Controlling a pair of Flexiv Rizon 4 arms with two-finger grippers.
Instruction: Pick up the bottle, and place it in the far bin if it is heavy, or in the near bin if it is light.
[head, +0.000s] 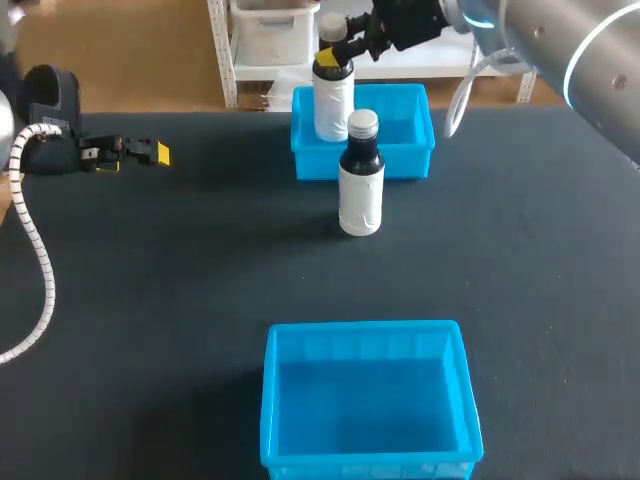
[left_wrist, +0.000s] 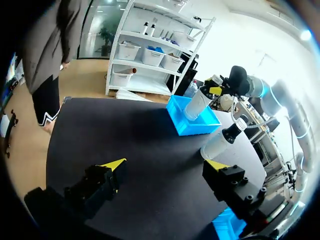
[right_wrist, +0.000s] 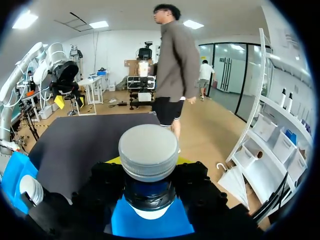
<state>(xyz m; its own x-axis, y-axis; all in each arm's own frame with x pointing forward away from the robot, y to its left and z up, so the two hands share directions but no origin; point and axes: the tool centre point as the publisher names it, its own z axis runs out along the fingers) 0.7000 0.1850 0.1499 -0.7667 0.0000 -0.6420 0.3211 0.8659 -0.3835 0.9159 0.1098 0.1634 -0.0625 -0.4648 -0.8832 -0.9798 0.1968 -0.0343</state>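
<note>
A white bottle (head: 333, 100) with a dark neck and grey cap hangs at the left end of the far blue bin (head: 410, 150). My right gripper (head: 340, 52) is shut on its neck from the side. In the right wrist view the cap (right_wrist: 148, 152) fills the space between the fingers of the right gripper (right_wrist: 148, 192). In the left wrist view the held bottle (left_wrist: 196, 104) leans, with its base down inside the far bin (left_wrist: 187, 125). A second, similar bottle (head: 360, 180) stands upright on the table just in front of that bin. My left gripper (head: 150, 153) sits open at the far left, holding nothing.
The near blue bin (head: 365, 455) stands at the table's front edge with nothing in it. A white coiled cable (head: 35, 260) runs along the left side. Dark tabletop lies between the two bins.
</note>
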